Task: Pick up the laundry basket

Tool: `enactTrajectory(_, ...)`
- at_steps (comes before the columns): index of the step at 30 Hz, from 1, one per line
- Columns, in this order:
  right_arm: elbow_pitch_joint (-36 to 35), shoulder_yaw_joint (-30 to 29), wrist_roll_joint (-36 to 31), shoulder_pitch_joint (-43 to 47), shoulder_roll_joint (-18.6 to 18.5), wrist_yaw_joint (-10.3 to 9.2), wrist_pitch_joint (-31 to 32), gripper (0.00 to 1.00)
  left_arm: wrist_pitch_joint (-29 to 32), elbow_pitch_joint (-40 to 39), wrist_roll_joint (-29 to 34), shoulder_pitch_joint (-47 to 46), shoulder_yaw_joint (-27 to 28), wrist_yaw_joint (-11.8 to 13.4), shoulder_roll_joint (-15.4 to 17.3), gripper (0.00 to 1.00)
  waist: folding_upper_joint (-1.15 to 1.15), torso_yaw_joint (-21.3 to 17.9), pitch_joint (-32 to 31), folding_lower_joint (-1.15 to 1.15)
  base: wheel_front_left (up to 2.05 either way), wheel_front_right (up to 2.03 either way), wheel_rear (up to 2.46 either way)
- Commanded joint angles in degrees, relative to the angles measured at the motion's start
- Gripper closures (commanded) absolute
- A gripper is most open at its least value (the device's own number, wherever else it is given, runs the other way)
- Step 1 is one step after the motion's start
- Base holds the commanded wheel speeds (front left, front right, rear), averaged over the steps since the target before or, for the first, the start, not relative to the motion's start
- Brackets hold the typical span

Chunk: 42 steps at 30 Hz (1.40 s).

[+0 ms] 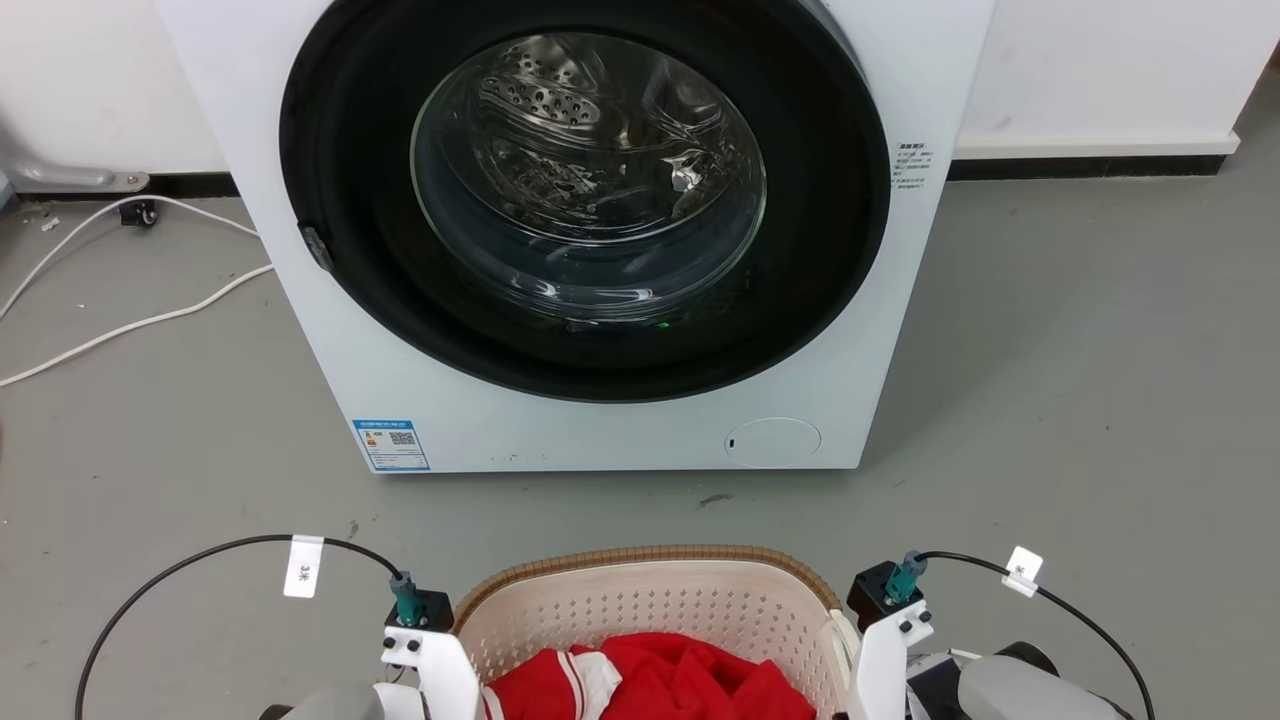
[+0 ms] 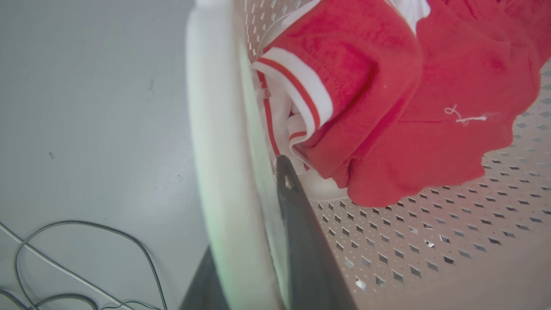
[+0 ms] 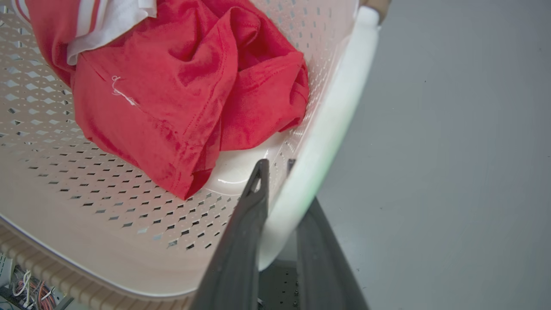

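Both arms low, pale forearms at bottom corners of head view. Left wrist [image 1: 428, 650] and right wrist [image 1: 884, 640] upright, white brackets either side of laundry basket [image 1: 650, 610]. Left gripper [image 2: 254, 185]: jaws astride left handle [image 2: 215, 129], one dark finger inside wall, other outside, clamped on it. Right gripper [image 3: 275, 165]: jaws pinch right handle [image 3: 340, 107] likewise, fingertips close together.

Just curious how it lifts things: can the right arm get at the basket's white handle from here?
Probably yes: the right end effector straddles the white handle, one finger inside the laundry basket, one outside; the red clothing lies clear.
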Motion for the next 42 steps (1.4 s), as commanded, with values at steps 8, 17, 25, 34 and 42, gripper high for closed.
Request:
enactTrajectory(8,0.6,0.3,-0.3,0.5,-1.5,-0.32,0.3,1.00,-0.3,0.4,-1.5,-0.4,-2.3,-0.6,1.1,1.00,0.00,-0.3,-0.1,0.00,0.00,0.00,0.00)
enactTrajectory(17,0.8,0.4,-0.3,0.5,-1.2,-0.32,0.2,1.00,-0.9,0.7,-3.2,-0.8,-4.1,-0.6,1.4,1.00,0.00,-0.3,-0.1,0.00,0.00,0.00,0.00)
enactTrajectory(25,1.0,0.4,-0.4,0.7,-1.1,-0.32,0.3,1.00,-1.6,0.9,-4.7,-1.0,-5.6,-0.6,1.2,1.00,0.00,-0.3,-0.1,0.00,0.00,0.00,0.00)
enactTrajectory(34,1.1,0.4,-0.6,0.7,-1.3,-0.32,0.6,1.00,-2.1,1.2,-6.1,-1.4,-7.0,-0.6,1.1,1.00,0.00,-0.2,0.0,0.00,0.00,0.00,0.00)
enactTrajectory(42,1.0,0.4,-0.7,0.9,-1.3,-0.32,0.7,1.00,-2.4,1.4,-7.4,-1.5,-8.2,-0.6,1.0,1.00,0.00,-0.2,-0.1,0.00,0.00,0.00,0.00)
